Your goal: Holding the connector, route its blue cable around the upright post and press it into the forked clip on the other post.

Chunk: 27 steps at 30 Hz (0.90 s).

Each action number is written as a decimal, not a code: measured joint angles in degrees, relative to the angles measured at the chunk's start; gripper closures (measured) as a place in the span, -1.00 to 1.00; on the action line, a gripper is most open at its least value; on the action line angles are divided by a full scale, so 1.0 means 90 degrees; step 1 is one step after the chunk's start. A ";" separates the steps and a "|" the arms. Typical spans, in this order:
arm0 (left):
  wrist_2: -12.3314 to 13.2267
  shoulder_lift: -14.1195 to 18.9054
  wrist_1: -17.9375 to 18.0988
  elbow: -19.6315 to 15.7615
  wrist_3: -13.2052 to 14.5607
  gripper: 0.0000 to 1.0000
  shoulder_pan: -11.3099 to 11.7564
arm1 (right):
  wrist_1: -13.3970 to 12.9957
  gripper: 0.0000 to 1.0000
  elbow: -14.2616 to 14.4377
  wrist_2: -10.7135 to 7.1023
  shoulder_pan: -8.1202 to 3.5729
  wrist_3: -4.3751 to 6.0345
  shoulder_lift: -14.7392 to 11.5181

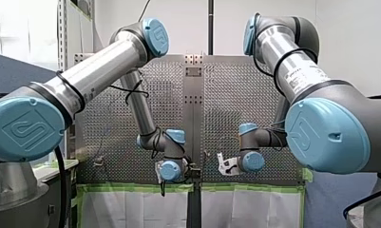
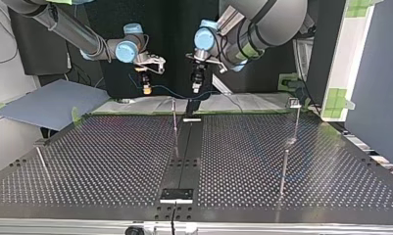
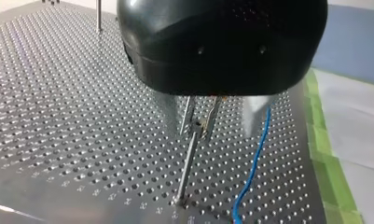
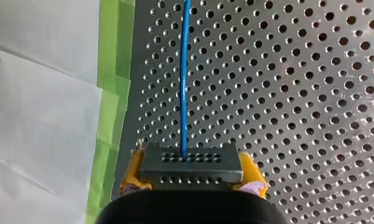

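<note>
My right gripper (image 4: 191,181) has its pads (image 4: 251,171) clamped on the connector (image 4: 190,162). The blue cable (image 4: 184,74) runs straight ahead from it. My left gripper (image 3: 211,131) has its fingers (image 3: 169,114) apart, flanking the forked clip (image 3: 198,124). The cable lies just beside the clip, outside the fork.

My left grey-and-blue robot arm (image 1: 102,66) enters from the front view's left, elbow raised, forearm sloping down to a blue-capped wrist (image 1: 171,170). Its black gripper with metal fingers (image 3: 211,133) points forward, the fingers (image 3: 169,114) spread wide and gripping nothing. My right grey-and-blue robot arm (image 1: 292,71) mirrors it from the right - elbow high, its wrist (image 1: 252,161) low and turned inward. Its gripper with yellow pads (image 4: 192,165) is clamped on a dark perforated rectangular connector (image 4: 191,171), one pad (image 4: 250,170) at each end. In the top view the two grippers hang near each other - apart, not touching.
</note>
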 joint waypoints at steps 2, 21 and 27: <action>0.0003 -0.0001 -0.0005 0.0035 -0.0005 -0.57 0.0016 | 0.0003 1.00 -0.0001 0.0000 0.0003 -0.0002 0.0000; 0.0662 -0.0430 -0.0578 0.0686 -0.0191 -0.62 0.0378 | 0.0058 1.00 0.0000 0.0000 0.0032 -0.0006 0.0002; 0.0799 -0.0505 -0.0784 0.0901 -0.0160 -0.62 0.0612 | 0.0067 1.00 0.0000 0.0000 0.0035 -0.0006 -0.0001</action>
